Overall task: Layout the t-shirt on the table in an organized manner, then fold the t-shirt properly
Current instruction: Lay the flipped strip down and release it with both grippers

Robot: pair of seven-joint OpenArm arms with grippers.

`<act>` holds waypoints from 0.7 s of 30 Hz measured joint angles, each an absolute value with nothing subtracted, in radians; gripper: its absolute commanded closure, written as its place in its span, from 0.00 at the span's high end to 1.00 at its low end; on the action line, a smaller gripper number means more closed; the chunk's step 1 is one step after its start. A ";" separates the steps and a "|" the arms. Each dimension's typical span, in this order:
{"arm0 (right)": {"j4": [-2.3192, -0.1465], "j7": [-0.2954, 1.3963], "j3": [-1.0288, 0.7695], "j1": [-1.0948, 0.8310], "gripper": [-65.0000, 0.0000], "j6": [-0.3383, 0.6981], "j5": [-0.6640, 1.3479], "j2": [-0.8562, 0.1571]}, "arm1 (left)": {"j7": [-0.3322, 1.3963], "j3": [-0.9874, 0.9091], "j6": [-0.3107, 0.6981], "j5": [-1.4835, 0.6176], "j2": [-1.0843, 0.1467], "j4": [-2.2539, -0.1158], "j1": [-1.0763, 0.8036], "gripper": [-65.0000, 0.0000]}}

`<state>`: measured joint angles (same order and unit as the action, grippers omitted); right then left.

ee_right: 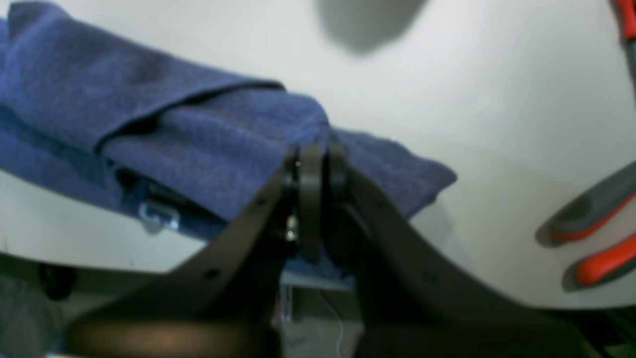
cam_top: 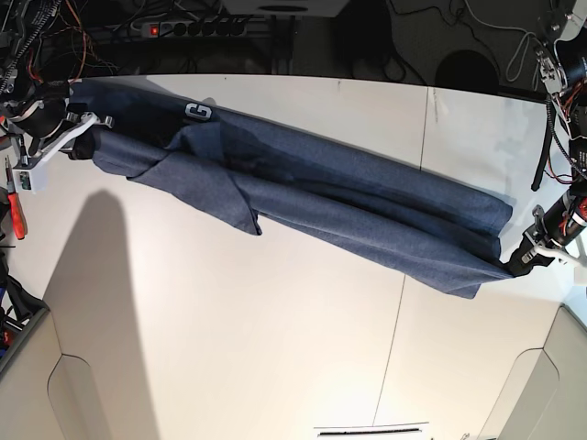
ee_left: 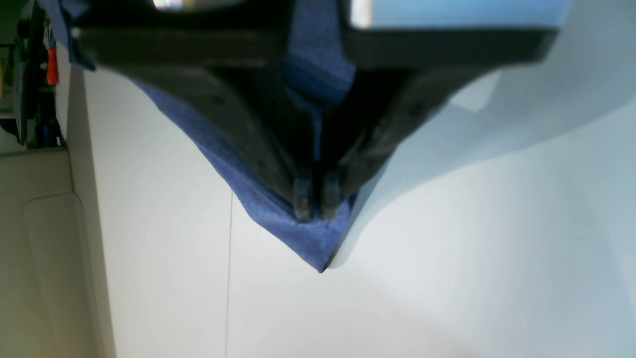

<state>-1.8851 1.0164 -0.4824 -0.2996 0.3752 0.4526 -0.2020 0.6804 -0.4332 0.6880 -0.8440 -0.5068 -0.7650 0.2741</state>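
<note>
Cloth this soft sags and twists: my left hand (ee_left: 316, 211) and right hand (ee_right: 312, 164) each pinch an end of the t-shirt (cam_top: 330, 197), stretched across the far table (cam_top: 275, 357), so corners grip best.

Heathered navy-blue cloth t-shirt (cam_top: 367, 215) stretched as a long band across the far half of the wide white tabletop (cam_top: 238, 348), running diagonally from far left of the base view to near right, crossing the thin dark seam line (cam_top: 404, 275). Right claw (cam_top: 81, 137) pinches the shirt's end at the left tabletop edge; left claw (cam_top: 515, 263) pinches the opposite corner by the right edge. A folded flap (cam_top: 206, 179) lies on the band nearer its left end, and orange-handled pliers (ee_right: 591, 233) lie beside the right claw.
</note>
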 measured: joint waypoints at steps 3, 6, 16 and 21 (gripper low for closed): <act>-1.885 1.039 -0.482 -0.300 0.00 0.375 0.453 -0.202 | 0.681 -0.433 0.688 -0.827 -0.507 -0.765 0.274 0.00; -1.885 1.061 -0.482 -0.300 0.00 0.375 0.453 -0.202 | 0.693 -0.433 0.688 -0.827 -0.507 -0.765 0.274 0.00; -1.885 1.126 -0.482 -0.299 0.00 0.375 0.447 -0.202 | 0.704 -0.433 0.688 -0.827 -0.507 -0.765 0.274 0.00; -1.885 1.146 -0.482 -0.300 0.27 0.379 0.440 -0.202 | 0.708 -0.433 0.688 -0.838 -0.507 -0.765 0.274 0.18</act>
<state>-1.8851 1.1461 -0.4824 -0.2996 0.3794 0.4404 -0.2020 0.7078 -0.4332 0.6876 -0.8375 -0.5068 -0.7650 0.2741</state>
